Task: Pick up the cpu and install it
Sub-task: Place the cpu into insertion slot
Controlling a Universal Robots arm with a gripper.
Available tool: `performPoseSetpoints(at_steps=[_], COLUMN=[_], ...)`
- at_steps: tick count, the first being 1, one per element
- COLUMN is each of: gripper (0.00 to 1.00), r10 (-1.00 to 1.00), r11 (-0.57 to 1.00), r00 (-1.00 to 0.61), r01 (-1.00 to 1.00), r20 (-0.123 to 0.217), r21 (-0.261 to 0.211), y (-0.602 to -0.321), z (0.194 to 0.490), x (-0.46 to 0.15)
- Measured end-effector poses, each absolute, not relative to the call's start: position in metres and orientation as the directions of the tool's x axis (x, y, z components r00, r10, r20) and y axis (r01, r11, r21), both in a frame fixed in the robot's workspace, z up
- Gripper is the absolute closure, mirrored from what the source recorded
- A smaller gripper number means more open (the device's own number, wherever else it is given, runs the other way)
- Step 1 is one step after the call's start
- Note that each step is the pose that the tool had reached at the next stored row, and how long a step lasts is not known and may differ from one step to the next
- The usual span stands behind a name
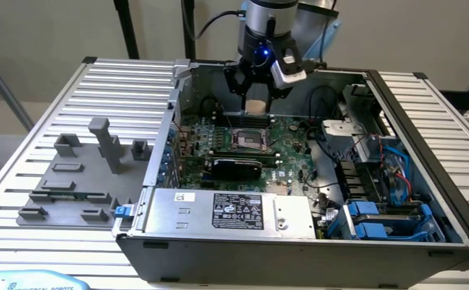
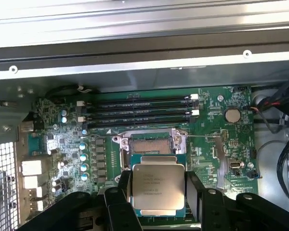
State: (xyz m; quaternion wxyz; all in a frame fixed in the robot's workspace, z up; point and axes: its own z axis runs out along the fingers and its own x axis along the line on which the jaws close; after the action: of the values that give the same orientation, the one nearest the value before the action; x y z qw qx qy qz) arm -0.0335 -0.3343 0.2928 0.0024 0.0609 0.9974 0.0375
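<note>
Hanging over the open computer case [image 1: 299, 257], the gripper [image 1: 256, 96] pinches the cpu [image 1: 256, 106] by two opposite edges, its jaws spread no wider than the chip. The edge grip probably spares both broad faces. The silver top [image 2: 157, 185] faces the wrist camera between the black fingers [image 2: 121, 195], and a tan face turns toward the exterior camera. In the exterior view the socket [image 1: 246, 140] lies at six o'clock of the chip, apart from it, its bed bare inside a metal frame. The socket is hemmed in closely: memory slots [image 1: 242, 119] at its twelve o'clock, a black card [image 1: 234, 164] at six, cables [image 1: 323, 130] toward three. The case has no lid, so free room appears to lie straight above. Grey fixture blocks [image 1: 105, 145] stand on the slatted table [image 1: 130, 78] at the case's nine o'clock, well apart.
</note>
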Motion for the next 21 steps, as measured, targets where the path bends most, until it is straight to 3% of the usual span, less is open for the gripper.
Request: performPoseSetpoints(at_steps=[21], gripper=[0.45], r10=[0.483], r11=[0.873], r00=[-0.875], r01=[0.482], r20=[0.005], r21=[0.074], y=[-0.334], z=[0.281], x=[-0.033])
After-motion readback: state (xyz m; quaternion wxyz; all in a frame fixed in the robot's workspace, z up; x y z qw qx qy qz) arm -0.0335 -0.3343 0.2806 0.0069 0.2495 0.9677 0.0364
